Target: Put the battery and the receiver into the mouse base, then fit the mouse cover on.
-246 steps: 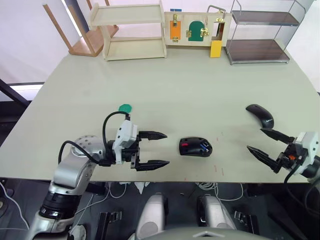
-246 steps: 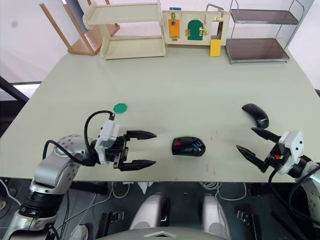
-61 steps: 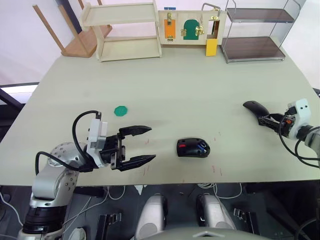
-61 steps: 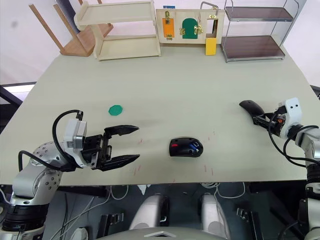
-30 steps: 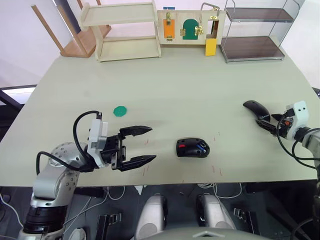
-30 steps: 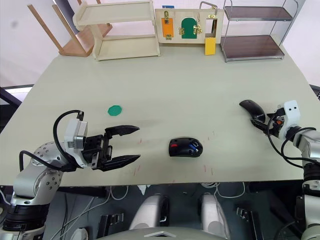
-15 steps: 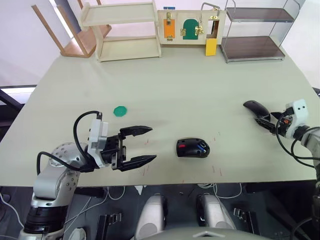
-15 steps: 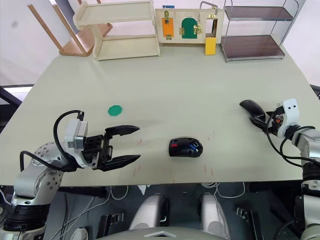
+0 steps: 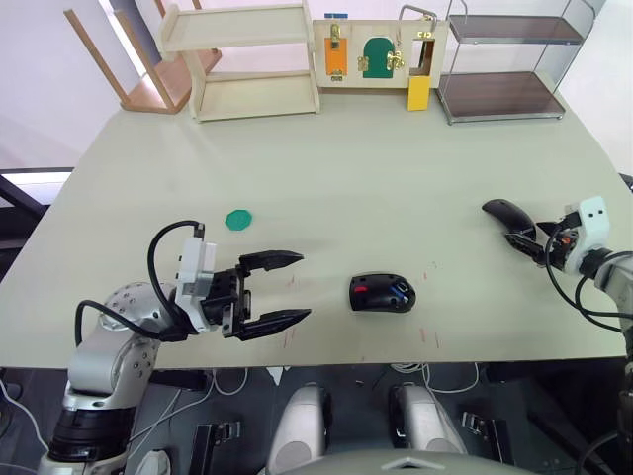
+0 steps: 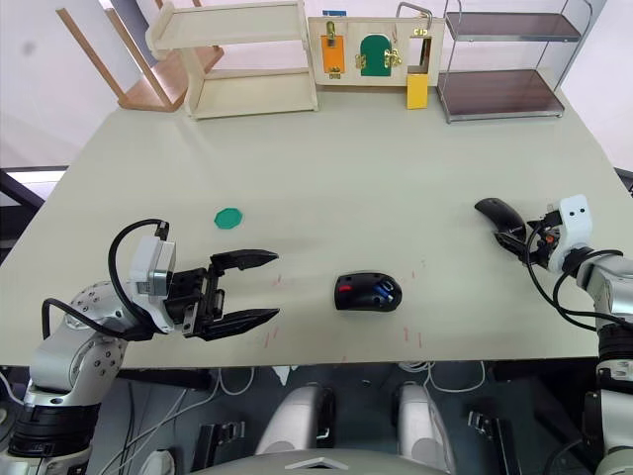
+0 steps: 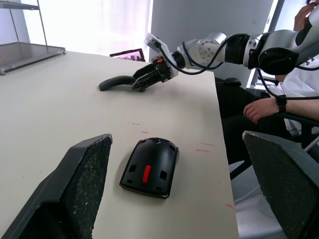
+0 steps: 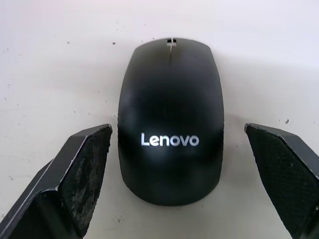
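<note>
Since 8.2 s ago: right gripper point(image 12: 174, 164) moved from table edge to mouse cover point(image 12: 171, 134), fingers wide, straddling it, untouched. Cover on table's right side. Likely light, rigid, slick; best pinched across flanks. Left gripper point(image 9: 280, 290) open, idle.

We see a pale grey-green tabletop point(image 9: 396, 158), a glossy black mouse cover point(image 12: 171, 134) with white lettering between our right pincer's point(image 12: 179, 164) black fingers, a black mouse base point(image 9: 382, 293) with red and blue inside, a green disc point(image 9: 237, 219)

A pale green table point(image 9: 396, 158) carries a wooden shelf point(image 9: 252, 59) and wire rack point(image 9: 499, 59).
</note>
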You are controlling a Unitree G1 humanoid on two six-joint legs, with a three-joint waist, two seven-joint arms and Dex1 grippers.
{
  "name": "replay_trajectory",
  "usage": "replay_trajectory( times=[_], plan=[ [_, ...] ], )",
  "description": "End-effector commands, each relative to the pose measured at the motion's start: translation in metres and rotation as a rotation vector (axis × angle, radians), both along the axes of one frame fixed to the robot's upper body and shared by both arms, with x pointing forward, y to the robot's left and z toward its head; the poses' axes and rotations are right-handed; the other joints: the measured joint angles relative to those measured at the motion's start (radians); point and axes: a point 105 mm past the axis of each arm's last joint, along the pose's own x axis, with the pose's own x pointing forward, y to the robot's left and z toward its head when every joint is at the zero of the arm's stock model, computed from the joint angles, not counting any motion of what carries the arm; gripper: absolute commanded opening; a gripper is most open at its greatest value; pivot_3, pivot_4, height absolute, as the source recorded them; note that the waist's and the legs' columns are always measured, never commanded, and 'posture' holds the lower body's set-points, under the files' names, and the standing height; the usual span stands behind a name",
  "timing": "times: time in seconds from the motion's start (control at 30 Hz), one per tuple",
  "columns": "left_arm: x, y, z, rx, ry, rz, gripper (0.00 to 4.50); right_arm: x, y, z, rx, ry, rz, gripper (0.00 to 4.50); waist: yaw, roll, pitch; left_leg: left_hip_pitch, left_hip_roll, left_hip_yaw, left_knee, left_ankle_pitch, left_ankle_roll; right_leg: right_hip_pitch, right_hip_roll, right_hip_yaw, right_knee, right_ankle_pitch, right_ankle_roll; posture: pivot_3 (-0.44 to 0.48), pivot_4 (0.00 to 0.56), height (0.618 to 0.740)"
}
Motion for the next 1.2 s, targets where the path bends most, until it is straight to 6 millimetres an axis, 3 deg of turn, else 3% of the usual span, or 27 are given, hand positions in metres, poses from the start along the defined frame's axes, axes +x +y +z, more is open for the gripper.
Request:
replay_trajectory(
  times=[0.03,0.07,0.17,0.2,0.3,0.57,0.8,1.03,1.2],
  plan=[
    [-0.002,0.000,0.004,0.000,-0.026,-0.010,4.50,0.001,-0.002,0.018,0.008,-0.062,-0.009,4.48,0.000,0.000,0.000,0.000,0.000,0.000,0.000,0.000,0.000,0.000,0.000,0.000,0.000,0.000,0.000,0.000,0.150,0.740],
    [-0.002,0.000,0.004,0.001,-0.026,-0.010,4.50,0.001,-0.002,0.018,0.008,-0.062,-0.009,4.48,0.000,0.000,0.000,0.000,0.000,0.000,0.000,0.000,0.000,0.000,0.000,0.000,0.000,0.000,0.000,0.000,0.150,0.740],
    [-0.001,0.000,0.004,-0.001,-0.025,-0.012,4.50,0.001,-0.002,0.021,0.008,-0.069,-0.010,3.89,0.000,0.000,0.000,0.000,0.000,0.000,0.000,0.000,0.000,0.000,0.000,0.000,0.000,0.000,0.000,0.000,0.150,0.740],
    [-0.001,0.000,0.004,-0.001,-0.025,-0.012,4.50,0.001,-0.002,0.021,0.008,-0.069,-0.011,3.11,0.000,0.000,0.000,0.000,0.000,0.000,0.000,0.000,0.000,0.000,0.000,0.000,0.000,0.000,0.000,0.000,0.150,0.740],
    [-0.001,0.000,0.004,0.000,-0.025,-0.013,4.50,0.000,-0.001,0.021,0.008,-0.069,-0.013,2.40,0.000,0.000,0.000,0.000,0.000,0.000,0.000,0.000,0.000,0.000,0.000,0.000,0.000,0.000,0.000,0.000,0.150,0.740],
    [-0.001,0.002,0.004,0.005,-0.026,-0.014,4.50,-0.002,0.000,0.023,-0.006,-0.072,-0.007,2.40,0.000,0.000,0.000,0.000,0.000,0.000,0.000,0.000,0.000,0.000,0.000,0.000,0.000,0.000,0.000,0.000,0.150,0.740],
    [0.000,0.004,0.005,0.013,-0.029,-0.019,4.50,-0.010,0.017,0.034,-0.047,-0.078,0.107,2.40,0.000,0.000,0.000,0.000,0.000,0.000,0.000,0.000,0.000,0.000,0.000,0.000,0.000,0.000,0.000,0.000,0.150,0.740],
    [0.002,0.008,0.004,0.033,-0.033,-0.015,4.50,-0.034,0.056,0.052,-0.077,-0.052,0.347,2.40,0.001,0.000,0.000,0.000,0.000,-0.001,0.000,0.000,0.000,0.000,0.000,0.000,0.000,0.000,0.000,0.000,0.150,0.740],
    [0.004,0.010,0.003,0.052,-0.055,-0.011,4.50,-0.055,0.103,0.072,-0.127,-0.043,0.589,2.40,0.001,0.001,0.000,0.000,0.000,-0.001,0.000,0.000,0.000,0.000,0.000,0.000,0.000,0.000,-0.001,0.000,0.150,0.740]
  ],
)
